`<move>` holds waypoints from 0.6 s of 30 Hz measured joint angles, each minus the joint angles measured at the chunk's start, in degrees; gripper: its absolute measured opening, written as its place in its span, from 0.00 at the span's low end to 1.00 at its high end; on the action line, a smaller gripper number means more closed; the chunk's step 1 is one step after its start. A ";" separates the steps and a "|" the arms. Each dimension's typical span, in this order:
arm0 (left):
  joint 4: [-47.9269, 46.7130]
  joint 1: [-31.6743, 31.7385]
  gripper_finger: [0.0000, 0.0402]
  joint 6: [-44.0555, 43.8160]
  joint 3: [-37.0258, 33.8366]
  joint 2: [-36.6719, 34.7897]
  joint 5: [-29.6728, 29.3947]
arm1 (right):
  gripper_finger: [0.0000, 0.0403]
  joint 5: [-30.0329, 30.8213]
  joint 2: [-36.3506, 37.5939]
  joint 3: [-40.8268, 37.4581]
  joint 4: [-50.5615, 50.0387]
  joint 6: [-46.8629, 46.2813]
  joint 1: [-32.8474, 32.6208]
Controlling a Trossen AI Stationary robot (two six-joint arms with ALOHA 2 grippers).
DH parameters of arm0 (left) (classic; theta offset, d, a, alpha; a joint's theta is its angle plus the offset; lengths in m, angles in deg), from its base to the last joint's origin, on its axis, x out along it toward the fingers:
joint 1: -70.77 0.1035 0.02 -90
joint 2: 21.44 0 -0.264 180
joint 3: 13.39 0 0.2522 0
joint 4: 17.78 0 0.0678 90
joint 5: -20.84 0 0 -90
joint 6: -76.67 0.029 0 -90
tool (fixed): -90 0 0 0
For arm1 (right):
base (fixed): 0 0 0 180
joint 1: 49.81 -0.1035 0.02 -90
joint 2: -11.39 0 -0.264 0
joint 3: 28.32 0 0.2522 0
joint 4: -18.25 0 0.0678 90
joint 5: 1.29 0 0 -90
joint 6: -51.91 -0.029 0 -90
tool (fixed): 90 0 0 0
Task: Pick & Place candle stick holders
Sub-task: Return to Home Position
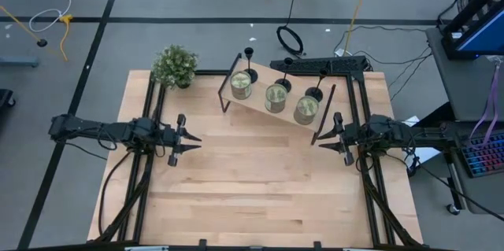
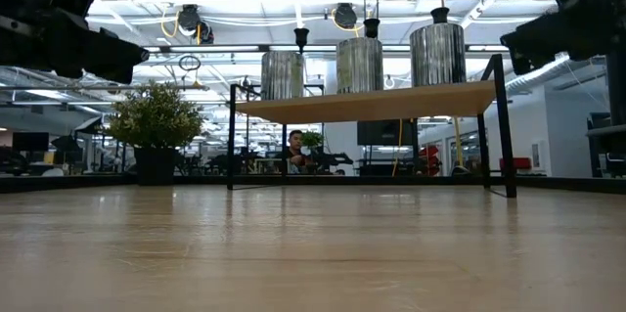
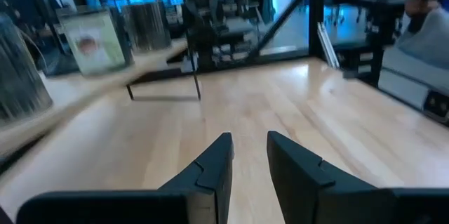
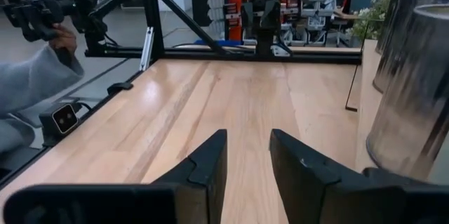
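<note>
Three black candle stick holders stand upright on their round bases on a slanted wooden shelf at the table's far side. Each stands behind a greenish jar. In the low view their tops stick up behind the jars. My left gripper hovers left of the shelf, its fingers a little apart and empty. My right gripper hovers by the shelf's right leg, its fingers a little apart and empty.
A potted plant stands at the far left corner. The shelf's black legs reach down to the table. A person's sleeve shows beyond the table's edge. Bare wood spreads across the near half.
</note>
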 joint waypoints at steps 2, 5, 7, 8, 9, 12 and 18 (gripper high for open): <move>-0.45 0.00 0.24 0.01 0.01 -0.01 0.14 | 0.25 0.00 1.20 -1.10 0.24 0.01 0.00; -0.20 0.00 0.24 0.40 0.07 -0.05 0.47 | 0.25 0.00 2.58 -2.40 0.18 0.01 0.00; -0.33 0.00 0.24 -0.59 0.08 -0.05 0.71 | 0.25 0.00 3.42 -3.14 0.22 0.01 0.00; -0.33 0.00 0.24 -1.47 0.08 -0.03 0.79 | 0.25 0.00 3.71 -3.46 0.24 0.01 0.00; -0.35 0.00 0.24 -2.62 0.08 -0.03 0.78 | 0.25 0.00 3.96 -3.83 0.25 -0.01 0.00; -0.35 0.00 0.24 -4.58 0.11 -0.03 0.78 | 0.25 0.00 4.12 -4.64 0.68 0.15 0.00; -0.38 0.00 0.24 -2.75 0.11 -0.03 0.57 | 0.25 0.02 4.14 -5.19 1.03 0.44 0.00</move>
